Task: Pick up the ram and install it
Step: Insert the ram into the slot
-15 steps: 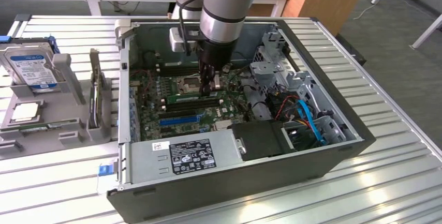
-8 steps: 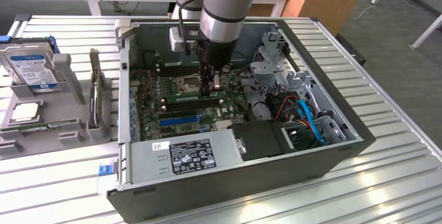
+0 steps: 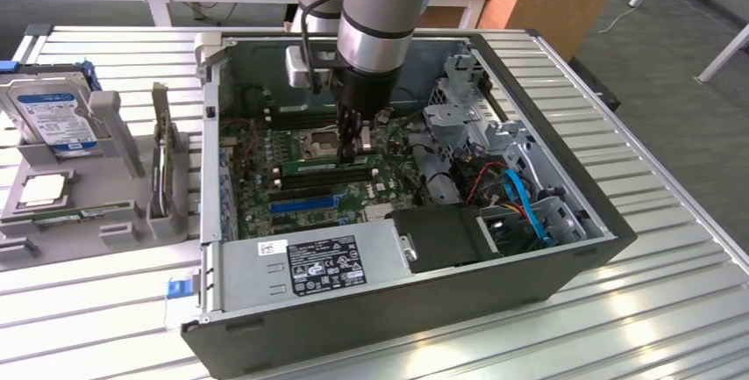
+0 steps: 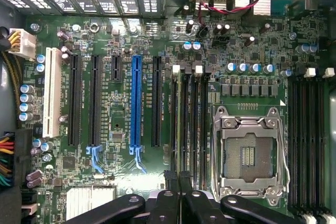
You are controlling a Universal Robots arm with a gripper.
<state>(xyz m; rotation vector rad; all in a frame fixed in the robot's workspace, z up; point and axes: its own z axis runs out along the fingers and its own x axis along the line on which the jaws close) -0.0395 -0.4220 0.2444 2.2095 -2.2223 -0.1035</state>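
Ram (image 3: 318, 168) stands on edge in the bank of black memory slots (image 3: 328, 180) on the motherboard (image 3: 263, 156), just beside the CPU socket (image 3: 318, 144), lying along the slots; in the wrist view the ram (image 4: 181, 124) is seen edge-on as a thin strip among the slots (image 4: 197, 124), with the socket (image 4: 247, 153) near on one side and a blue slot (image 4: 136, 103) farther off on the other. The gripper (image 3: 354, 154) reaches straight down into the open case (image 3: 562, 257) and meets the ram at the end toward the exterior view's right; in the wrist view the gripper (image 4: 178, 179) has its black fingers (image 4: 169, 182) drawn together, on top of the ram's end, pressing it down into the slot. A grey power supply (image 3: 322, 261) sits at the case's near wall; blue cables (image 3: 521, 200) lie in the bay toward the exterior view's right. The case rests on a slatted metal bench (image 3: 655, 310); a hard drive (image 3: 53, 117) stands in a holder well apart, at the exterior view's left.
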